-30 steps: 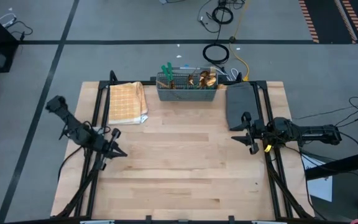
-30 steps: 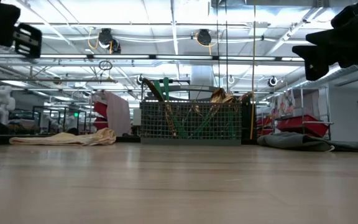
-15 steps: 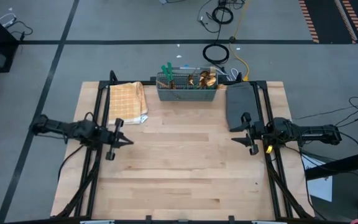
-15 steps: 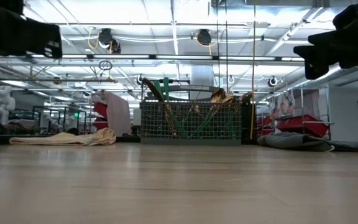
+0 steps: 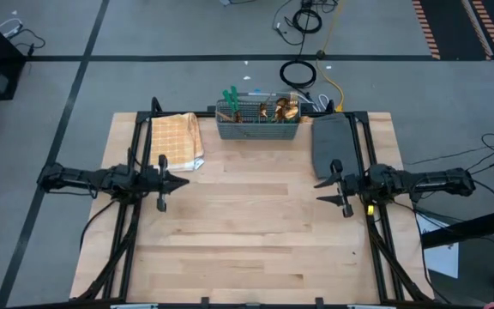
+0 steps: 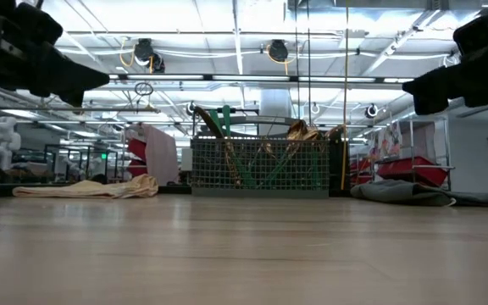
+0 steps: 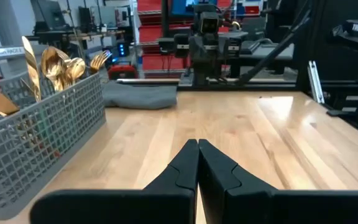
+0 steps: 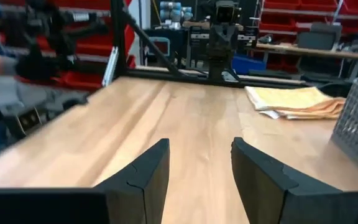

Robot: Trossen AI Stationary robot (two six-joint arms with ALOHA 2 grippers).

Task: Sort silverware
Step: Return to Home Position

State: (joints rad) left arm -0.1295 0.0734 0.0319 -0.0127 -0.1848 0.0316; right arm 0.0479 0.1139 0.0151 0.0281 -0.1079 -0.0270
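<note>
Holding nothing, my left gripper (image 7: 198,144) presses its fingers together and my right gripper (image 8: 199,144) stands spread, both well apart from the silverware (image 5: 260,110) upright in the grey basket (image 5: 258,130). Light, stiff, slippery, I judge: pinch the slim handles. Only my left wrist view separates single gold spoon bowls (image 7: 58,62).

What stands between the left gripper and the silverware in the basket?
Nothing visible. Only bare table separates the shut left gripper from the grey basket holding the silverware; the checked cloth lies just beside that path.
</note>
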